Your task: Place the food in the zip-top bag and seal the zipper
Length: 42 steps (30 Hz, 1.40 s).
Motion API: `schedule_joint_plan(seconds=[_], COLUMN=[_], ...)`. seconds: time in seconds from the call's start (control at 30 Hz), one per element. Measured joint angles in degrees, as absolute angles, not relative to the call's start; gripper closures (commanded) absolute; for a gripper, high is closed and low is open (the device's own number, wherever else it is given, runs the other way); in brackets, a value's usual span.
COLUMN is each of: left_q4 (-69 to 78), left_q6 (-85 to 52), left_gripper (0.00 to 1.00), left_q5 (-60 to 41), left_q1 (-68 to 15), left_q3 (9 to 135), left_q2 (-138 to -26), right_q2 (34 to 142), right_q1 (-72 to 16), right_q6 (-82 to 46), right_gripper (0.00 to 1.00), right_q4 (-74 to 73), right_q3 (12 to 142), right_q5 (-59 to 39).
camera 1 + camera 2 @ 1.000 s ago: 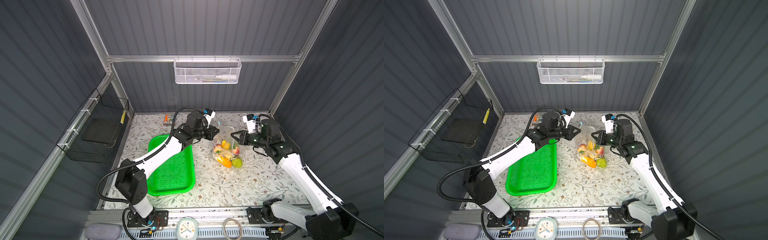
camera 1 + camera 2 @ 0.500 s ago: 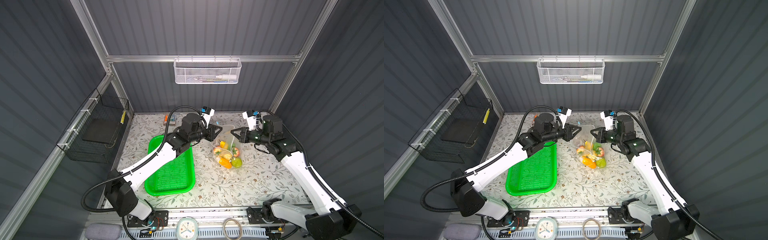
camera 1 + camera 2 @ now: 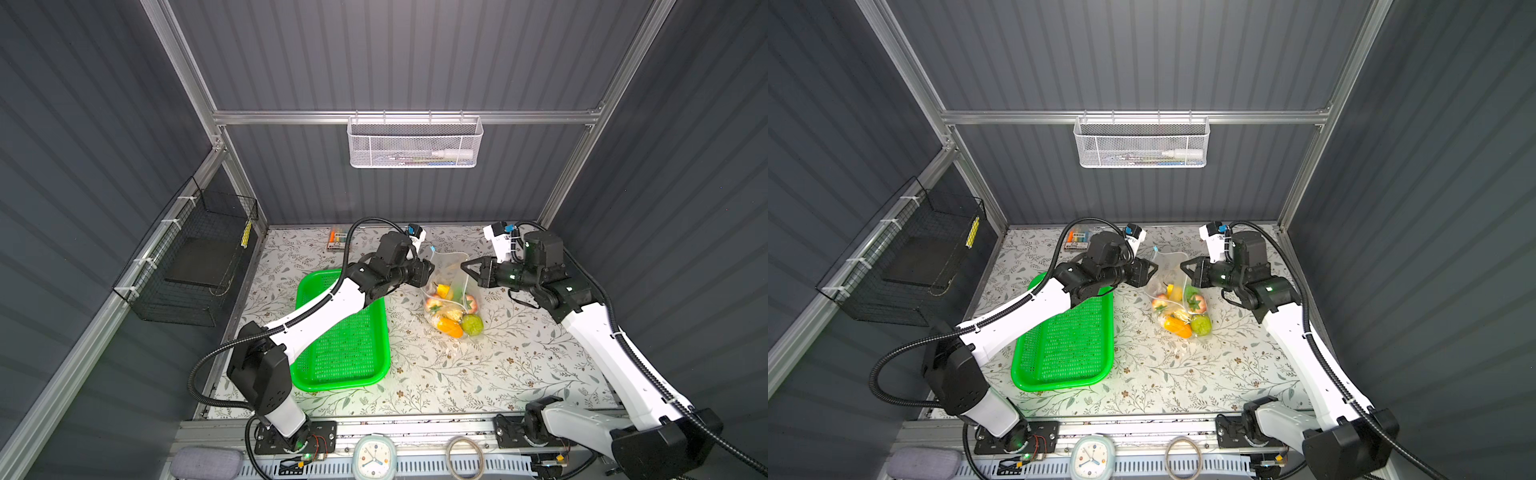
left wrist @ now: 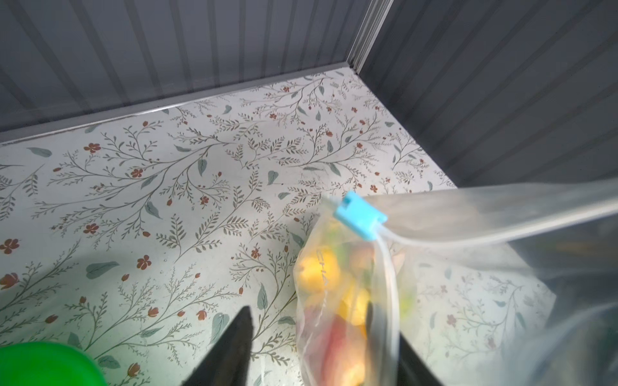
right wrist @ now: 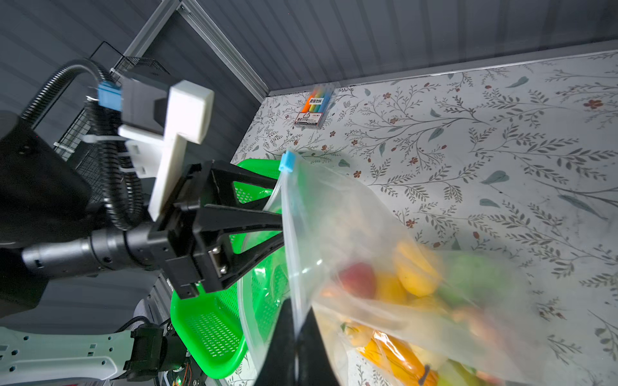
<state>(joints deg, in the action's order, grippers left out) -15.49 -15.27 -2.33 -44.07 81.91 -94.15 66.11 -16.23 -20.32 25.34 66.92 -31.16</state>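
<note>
One zip-top bag [image 3: 449, 266], food [image 3: 451, 326] inside; one tray [image 3: 345, 357]; left gripper [image 3: 430, 274] parted; right gripper [image 3: 464, 266] pinching bag.

L gripper [image 3: 428, 272], clamped a sec ago on the zip-top bag [image 3: 453, 270] at the mouth edge facing the green tray [image 3: 349, 353], has let go. Jaws now stand apart, fingers [image 4: 234, 347] either side of that edge w/o pinching it. L elbow [image 3: 259, 370] swung out from the tray's near end, then came back beside it.
</note>
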Motion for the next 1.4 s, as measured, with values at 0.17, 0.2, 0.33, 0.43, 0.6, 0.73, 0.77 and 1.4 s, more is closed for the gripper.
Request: schedule_joint_plan(seconds=[0.17, 0.2, 0.33, 0.43, 0.6, 0.73, 0.77, 1.4], left_q4=[-15.97, -16.08, -15.79, -15.46, -11.16, -6.57, -5.61, -2.04], left_q6=[-15.57, -15.44, -17.26, -19.84, -25.93, -30.2, -31.0, -35.18], left_gripper=[1.0, 1.0, 1.0, 1.0, 1.0, 1.0, 1.0, 1.0], left_q5=[-3.14, -3.25, -3.62, -4.49, -6.74, -7.05, -7.05, -3.49], left_q1=[-44.07, -44.07, -44.07, -44.12, -44.86, -46.63, -47.13, -47.97], left_q3=[83.07, 83.31, 83.66, 83.66, 82.15, 78.85, 78.22, 74.13], left_q2=[-95.81, -95.81, -95.35, -94.08, -89.6, -86.41, -86.24, -87.77], right_q2=[66.11, 66.11, 66.11, 66.11, 66.11, 66.61, 66.85, 61.63], right_q1=[-16.27, -16.27, -16.32, -16.67, -18.83, -21.17, -21.56, -23.03], right_q6=[-20.18, -20.08, -19.42, -19.0, -17.82, -16.95, -16.71, -12.88], right_gripper=[1.0, 1.0, 1.0, 1.0, 1.0, 0.99, 0.97, 0.32], right_q4=[25.39, 25.41, 25.82, 26.63, 27.66, 28.01, 28.08, 29.04], right_q3=[66.92, 66.92, 66.87, 66.87, 66.96, 67.29, 67.29, 68.18], right_q5=[-31.14, -31.14, -31.2, -31.94, -33.41, -34.54, -34.7, -30.79])
